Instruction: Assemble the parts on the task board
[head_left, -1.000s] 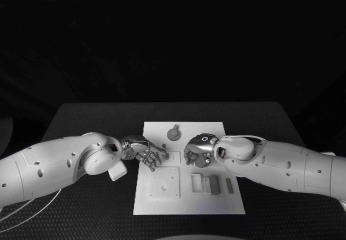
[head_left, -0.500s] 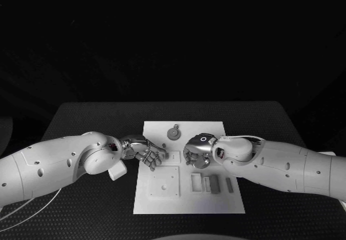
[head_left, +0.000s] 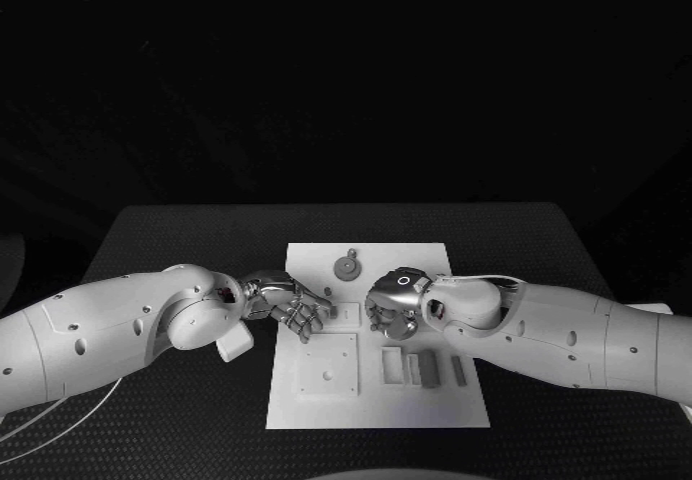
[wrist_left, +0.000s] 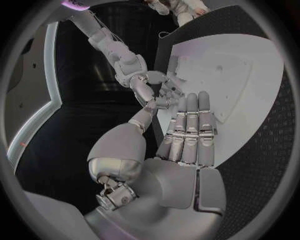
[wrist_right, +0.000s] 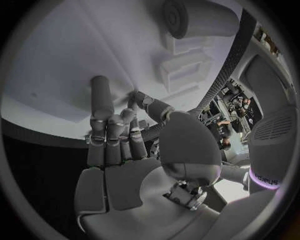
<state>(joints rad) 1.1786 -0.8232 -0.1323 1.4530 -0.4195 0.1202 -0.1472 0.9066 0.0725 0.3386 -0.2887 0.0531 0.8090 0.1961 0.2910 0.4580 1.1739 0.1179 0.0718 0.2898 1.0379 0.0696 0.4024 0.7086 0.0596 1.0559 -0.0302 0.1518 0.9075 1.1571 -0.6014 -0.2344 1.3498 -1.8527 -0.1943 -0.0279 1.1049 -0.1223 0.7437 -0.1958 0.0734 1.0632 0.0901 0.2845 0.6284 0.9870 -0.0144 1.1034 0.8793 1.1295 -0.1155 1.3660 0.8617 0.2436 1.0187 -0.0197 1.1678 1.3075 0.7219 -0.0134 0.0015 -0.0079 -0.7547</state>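
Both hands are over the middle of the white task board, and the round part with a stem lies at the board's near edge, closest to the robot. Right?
Not quite. The left hand and right hand are over the middle of the task board, but the head view shows the round part near the board's far edge, beyond the hands.

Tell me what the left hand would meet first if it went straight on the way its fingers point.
Probably the task board: the left hand points mostly down toward it, with a small raised part between them. Depth is unclear, so it may touch that part first.
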